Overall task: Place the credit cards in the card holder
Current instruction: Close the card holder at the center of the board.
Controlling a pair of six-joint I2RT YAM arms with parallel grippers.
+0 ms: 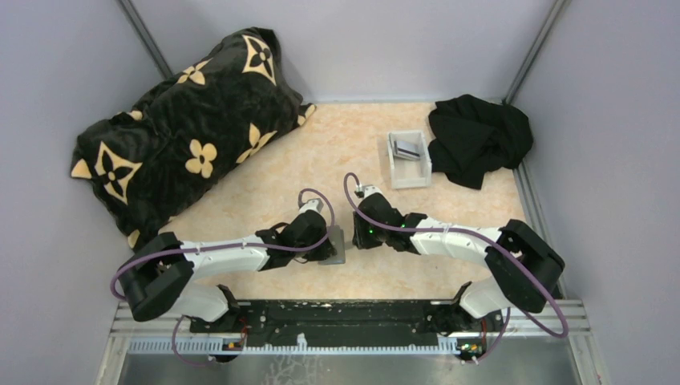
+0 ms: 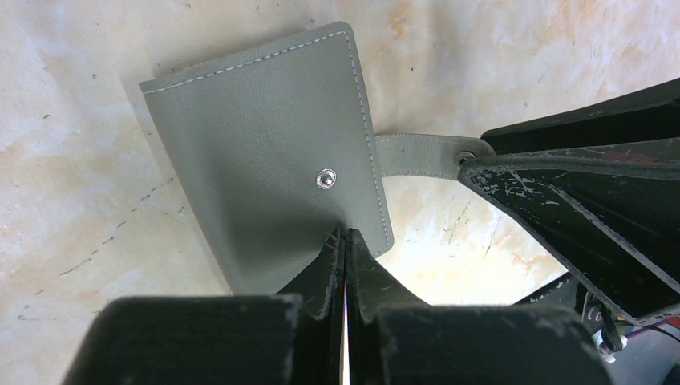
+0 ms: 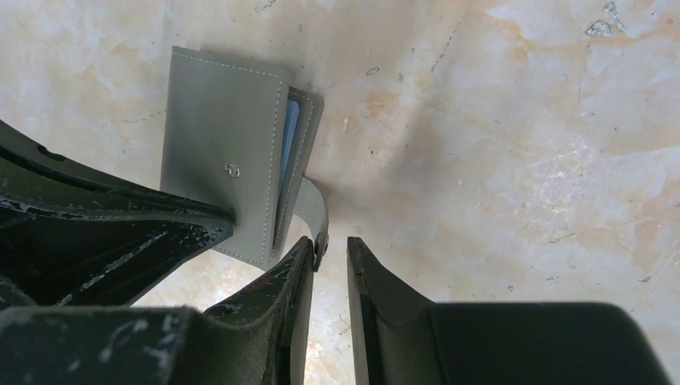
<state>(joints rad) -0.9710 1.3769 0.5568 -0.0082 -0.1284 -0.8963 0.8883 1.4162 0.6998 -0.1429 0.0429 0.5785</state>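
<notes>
1. Pressing down on the top face of the small grey stitched soft bifold card holder (image 2: pixel 265 176), the left gripper (image 2: pixel 345 241) has its fingers pressed together on it. The holder is folded shut, with its snap stud facing the wrist camera.
2. A grey strap (image 2: pixel 413 155) sticks out from the holder's right side. Its end lies at the tip of the right gripper (image 3: pixel 330 245), just beside one finger.
3. The right fingers show a narrow gap. Whether they grip the strap cannot be told.
4. A blue edge shows between the holder's two panels in the right wrist view.
5. The holder sits mid-table, towards the near edge of the beige marbled table (image 1: pixel 321 160).
6. The left arm reaches rightward from the near left. The right arm bends at the far right and runs leftward, so both wrists meet at the middle.
7. Count: one card holder; one small white rectangular tray (image 1: pixel 409 178) at the far right, well apart, holding the thin grey credit cards (image 1: pixel 409 148), whose number is unclear; one crumpled black cloth (image 1: pixel 479 138); one black cushion with gold flowers (image 1: pixel 188 132).
</notes>
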